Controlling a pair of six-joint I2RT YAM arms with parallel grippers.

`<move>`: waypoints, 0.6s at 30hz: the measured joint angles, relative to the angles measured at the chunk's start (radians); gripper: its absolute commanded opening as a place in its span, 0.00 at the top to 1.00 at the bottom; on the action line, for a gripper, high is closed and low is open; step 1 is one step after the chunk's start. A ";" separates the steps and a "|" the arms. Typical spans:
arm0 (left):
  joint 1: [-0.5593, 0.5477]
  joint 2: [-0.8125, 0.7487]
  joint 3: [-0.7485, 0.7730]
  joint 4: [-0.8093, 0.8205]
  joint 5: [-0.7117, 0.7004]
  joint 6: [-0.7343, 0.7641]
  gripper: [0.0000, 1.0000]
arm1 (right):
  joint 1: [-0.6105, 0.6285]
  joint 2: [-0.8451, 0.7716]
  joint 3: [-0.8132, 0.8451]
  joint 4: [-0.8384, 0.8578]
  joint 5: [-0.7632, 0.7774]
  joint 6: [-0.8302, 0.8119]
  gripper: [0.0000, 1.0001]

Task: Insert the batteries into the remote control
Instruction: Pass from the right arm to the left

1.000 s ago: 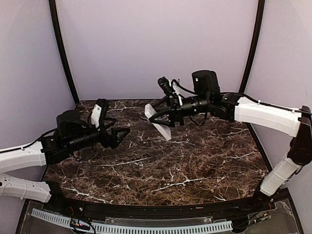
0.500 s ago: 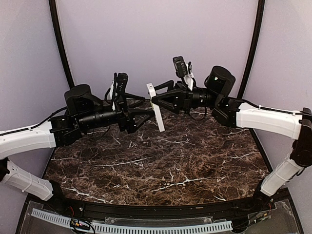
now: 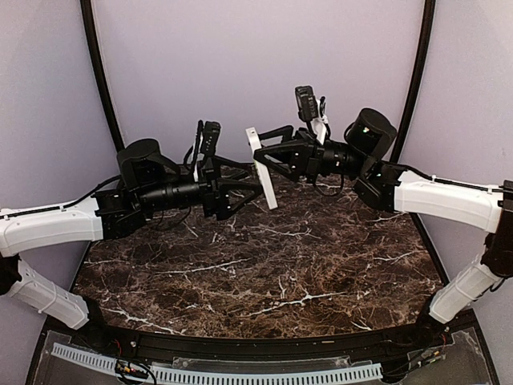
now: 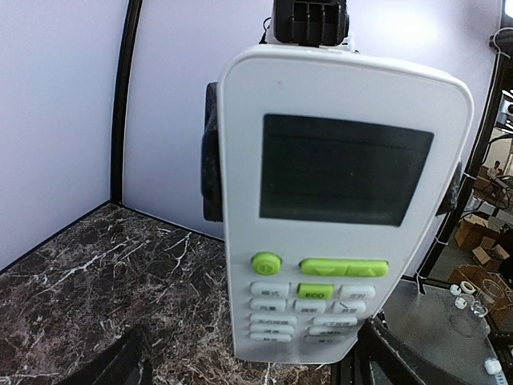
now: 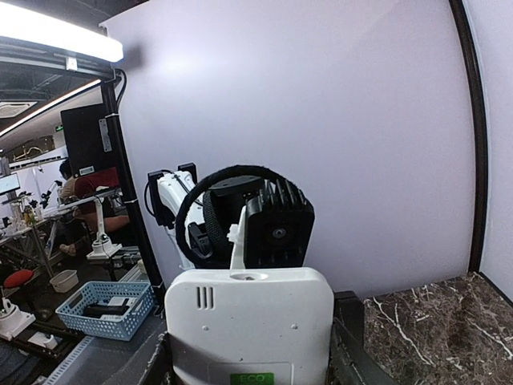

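While no batteries show on the dark brown marbled table (image 3: 264,297), loading looks not yet begun. Beyond, the left gripper (image 3: 244,189) hovers, fingers (image 4: 120,365) spread, just beside the small white rectangular remote control (image 3: 267,188), which the right gripper (image 3: 261,157) pinches aloft; the state of its battery cover is hidden.

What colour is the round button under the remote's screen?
The button is lime green; left wrist view.

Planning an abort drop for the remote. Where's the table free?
The marble table shows bare from near edge to far edge, side to side, as far as the top view reveals. Crowding is only mid-air at back centre: the right gripper holds the remote there, the left gripper open beside it.
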 measured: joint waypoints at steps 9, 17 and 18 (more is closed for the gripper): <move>-0.031 0.000 0.000 0.037 0.007 0.029 0.02 | 0.006 -0.005 -0.005 -0.009 0.042 -0.004 0.68; -0.032 0.004 0.000 0.056 -0.004 0.039 0.15 | 0.007 -0.003 -0.005 -0.008 0.045 0.000 0.68; -0.032 0.008 0.001 0.057 -0.004 0.039 0.18 | 0.008 -0.002 -0.005 -0.006 0.045 0.000 0.68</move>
